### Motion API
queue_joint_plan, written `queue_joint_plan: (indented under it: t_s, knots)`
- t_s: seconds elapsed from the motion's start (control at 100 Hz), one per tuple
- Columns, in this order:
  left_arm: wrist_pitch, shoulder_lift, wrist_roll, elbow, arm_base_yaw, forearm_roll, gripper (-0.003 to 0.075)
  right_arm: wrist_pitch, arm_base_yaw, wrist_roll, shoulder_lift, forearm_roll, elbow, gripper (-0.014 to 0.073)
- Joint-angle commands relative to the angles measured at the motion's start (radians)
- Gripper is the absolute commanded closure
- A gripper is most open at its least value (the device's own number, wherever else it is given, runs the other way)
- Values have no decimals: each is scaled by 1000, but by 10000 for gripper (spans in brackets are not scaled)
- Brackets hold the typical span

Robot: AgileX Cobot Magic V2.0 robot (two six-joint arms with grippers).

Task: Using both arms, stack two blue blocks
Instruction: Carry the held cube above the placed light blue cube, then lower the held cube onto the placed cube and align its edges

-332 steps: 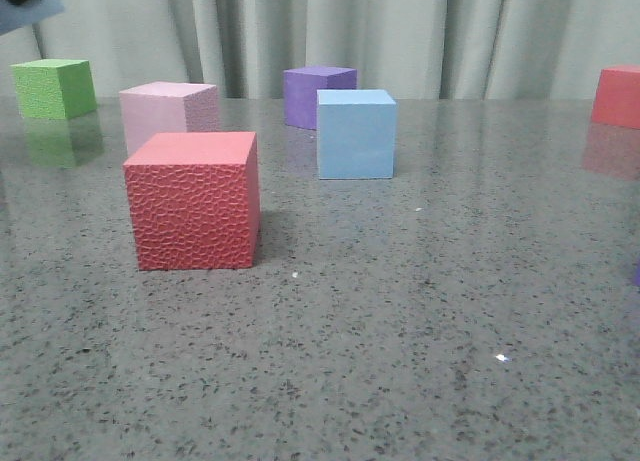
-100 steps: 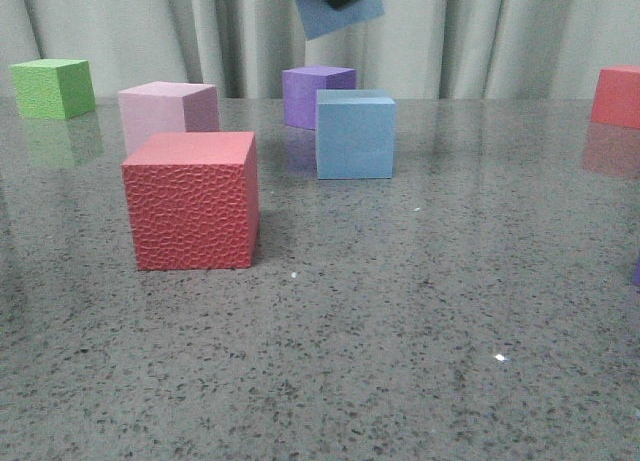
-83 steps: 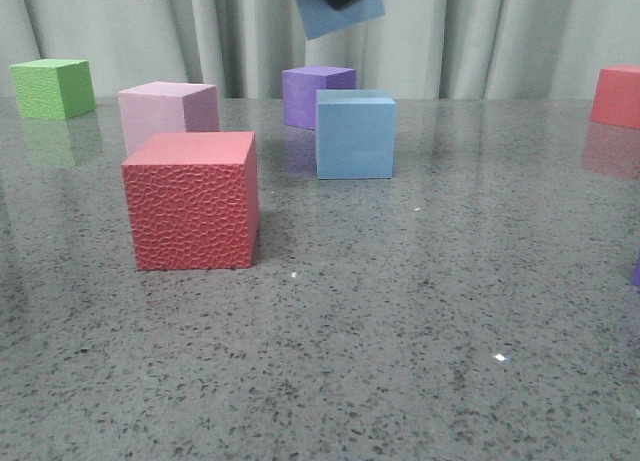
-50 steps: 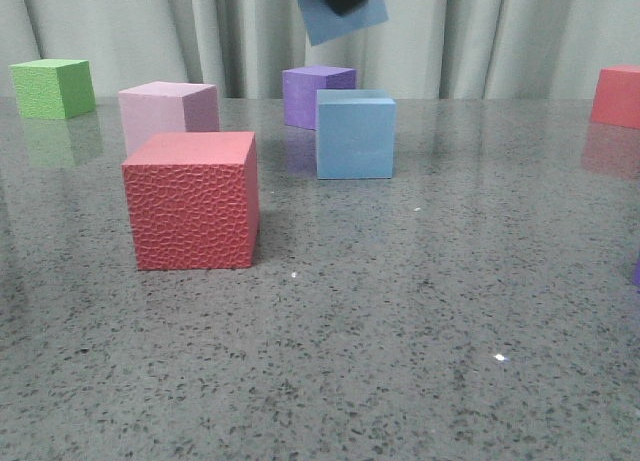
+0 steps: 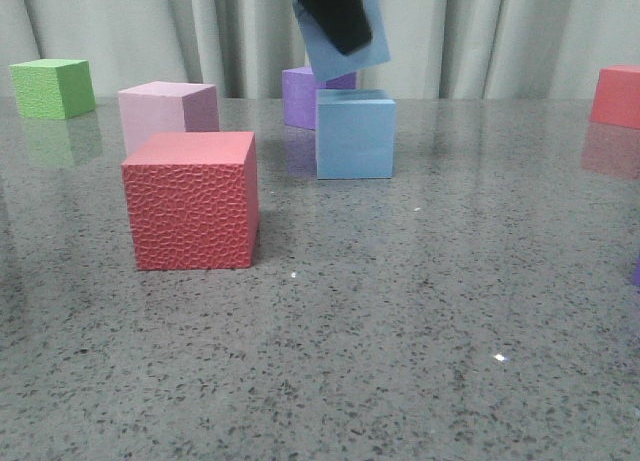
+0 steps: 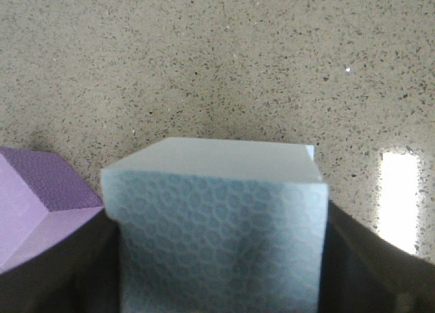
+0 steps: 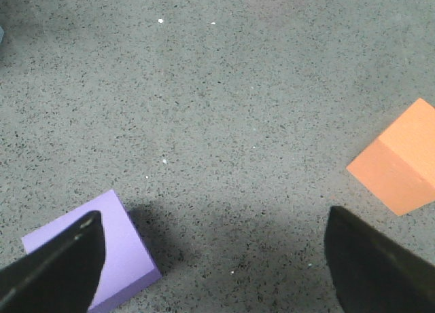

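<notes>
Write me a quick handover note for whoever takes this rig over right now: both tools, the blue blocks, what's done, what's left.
Left tool: shut on the held blue block, tilted in the air just above the resting blue block.
Right tool: open, empty, over bare table between a purple cube and an orange cube.
Done: one block picked up and carried over the other.
Left: level it, lower, release.
</notes>
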State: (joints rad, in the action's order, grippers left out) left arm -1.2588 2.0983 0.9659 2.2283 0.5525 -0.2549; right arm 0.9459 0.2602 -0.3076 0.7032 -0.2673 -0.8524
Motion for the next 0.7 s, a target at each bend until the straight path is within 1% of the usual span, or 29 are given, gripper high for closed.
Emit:
queue_joint_plan:
  t_s: [0.0,0.69]
  knots:
    - [27,-55,6,32,7,-37,447,-66,-8,8,-2,-20,-24,-50]
    - [12,-50,10,32,7,-53,447,-82,-8,8,-2,-21,-24,-50]
